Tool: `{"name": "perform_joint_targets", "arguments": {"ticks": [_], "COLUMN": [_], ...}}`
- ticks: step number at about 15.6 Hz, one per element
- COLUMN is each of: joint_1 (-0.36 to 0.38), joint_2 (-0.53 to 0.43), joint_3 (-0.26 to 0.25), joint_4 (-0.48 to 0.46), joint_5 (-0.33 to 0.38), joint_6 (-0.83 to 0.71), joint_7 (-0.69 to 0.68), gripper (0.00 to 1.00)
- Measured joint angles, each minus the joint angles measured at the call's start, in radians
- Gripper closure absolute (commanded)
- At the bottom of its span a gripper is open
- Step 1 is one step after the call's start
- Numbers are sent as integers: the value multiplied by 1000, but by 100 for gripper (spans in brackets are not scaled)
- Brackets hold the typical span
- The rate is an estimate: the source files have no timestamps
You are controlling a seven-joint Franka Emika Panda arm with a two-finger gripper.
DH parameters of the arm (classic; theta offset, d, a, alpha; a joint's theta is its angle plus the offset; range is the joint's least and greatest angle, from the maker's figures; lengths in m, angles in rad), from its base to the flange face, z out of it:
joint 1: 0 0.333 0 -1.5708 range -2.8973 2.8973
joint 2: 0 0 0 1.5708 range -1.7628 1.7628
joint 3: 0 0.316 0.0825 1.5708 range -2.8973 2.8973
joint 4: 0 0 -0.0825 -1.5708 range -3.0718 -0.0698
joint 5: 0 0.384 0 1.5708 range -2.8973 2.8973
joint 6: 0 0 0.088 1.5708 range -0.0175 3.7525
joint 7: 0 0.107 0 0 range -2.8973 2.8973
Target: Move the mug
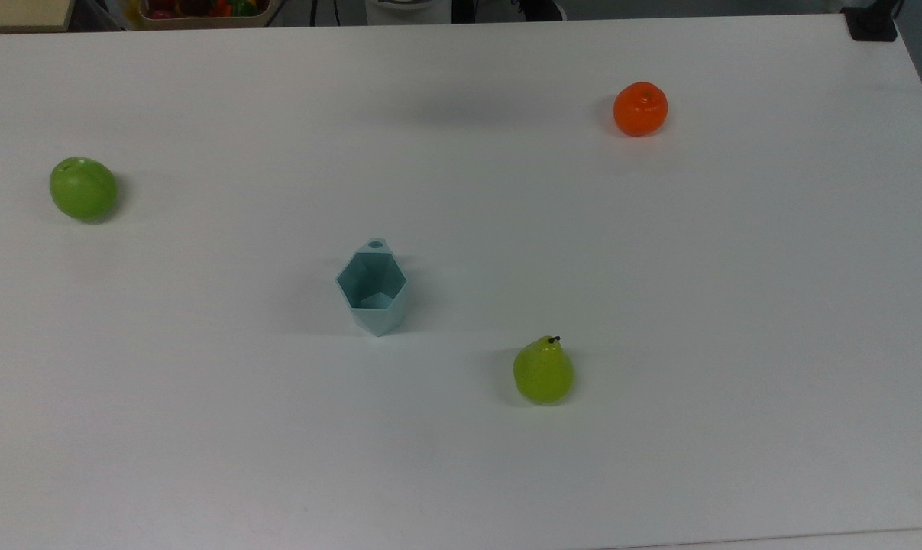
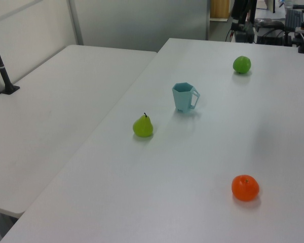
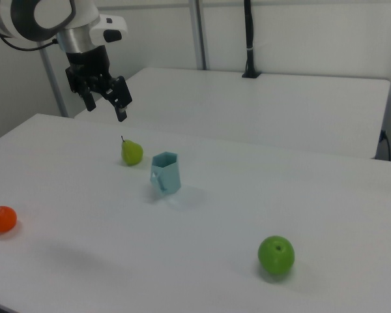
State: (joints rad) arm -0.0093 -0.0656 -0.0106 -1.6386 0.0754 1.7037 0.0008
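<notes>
The mug [image 1: 372,305] is a pale teal faceted cup standing upright near the middle of the white table [image 1: 659,305], its hexagonal mouth open upward and its handle tab toward the top view's upper edge. The left view has the mug [image 2: 183,98] with its handle on the right; in the right view the mug [image 3: 167,173] stands just right of the pear. My gripper [image 3: 106,108] hangs high in the air at the right view's upper left, open, with nothing between its fingers, well apart from the mug.
A green pear [image 1: 543,372] stands close to the mug's lower right in the top view. A green apple [image 1: 83,189] lies far left and an orange [image 1: 640,109] at the upper right. A second white table [image 2: 50,116] adjoins in the left view.
</notes>
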Motion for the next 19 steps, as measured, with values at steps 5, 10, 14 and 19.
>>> {"name": "perform_joint_targets", "arguments": {"ticks": [5, 10, 14, 19], "joint_1": [0, 0, 0, 0], "joint_2": [2, 29, 66, 125], "joint_3": [0, 0, 0, 0], "joint_4": [-2, -4, -4, -5], "joint_5": [0, 0, 0, 0], "joint_6": [0, 13, 61, 135], "joint_7": [0, 0, 0, 0], "gripper": [0, 0, 0, 0]}}
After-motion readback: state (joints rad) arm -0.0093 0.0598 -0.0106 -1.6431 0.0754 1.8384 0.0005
